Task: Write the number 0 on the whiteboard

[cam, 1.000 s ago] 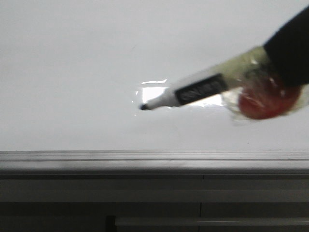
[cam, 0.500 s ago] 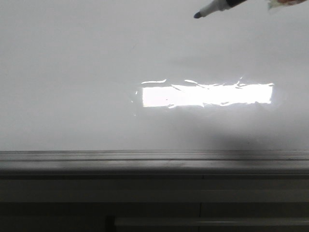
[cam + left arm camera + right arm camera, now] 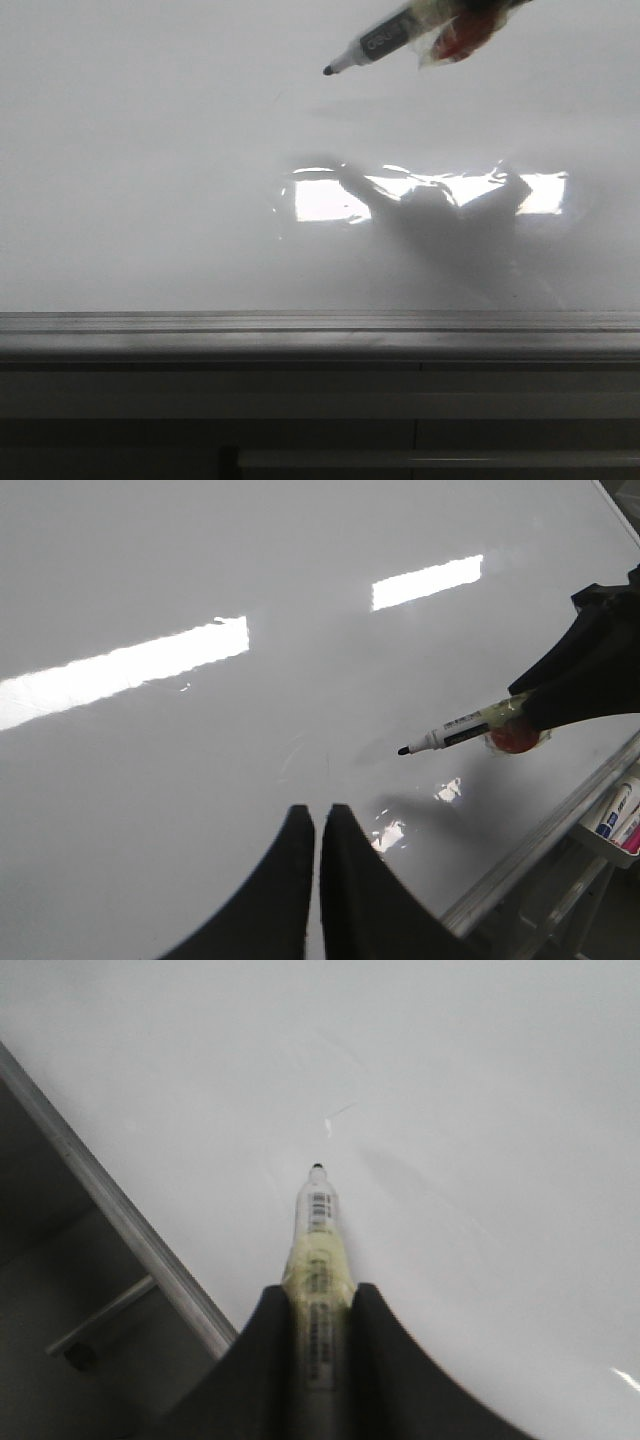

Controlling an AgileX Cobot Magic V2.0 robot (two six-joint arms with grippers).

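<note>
The whiteboard (image 3: 150, 180) is plain glossy white with a grey metal edge strip (image 3: 320, 325) at its near side. No black oval outline of a number 0 shows on it in any view. My right gripper (image 3: 318, 1295) is shut on a black-tipped marker (image 3: 316, 1220) wrapped in yellowish tape. In the front view the marker (image 3: 385, 38) comes in from the upper right, its tip above the board. My left gripper (image 3: 317, 820) is shut and empty over the board, apart from the marker (image 3: 450, 735).
Bright rectangular light glare (image 3: 320, 200) lies on the board, partly crossed by the arm's shadow (image 3: 440, 230). A tray with several spare markers (image 3: 618, 820) sits beyond the board's edge strip (image 3: 540, 850). A dark shelf (image 3: 320, 420) runs below the board.
The marker lifted from near the glare up to the top of the front view, then came back down and left a little. Its shadow now crosses the glare.
</note>
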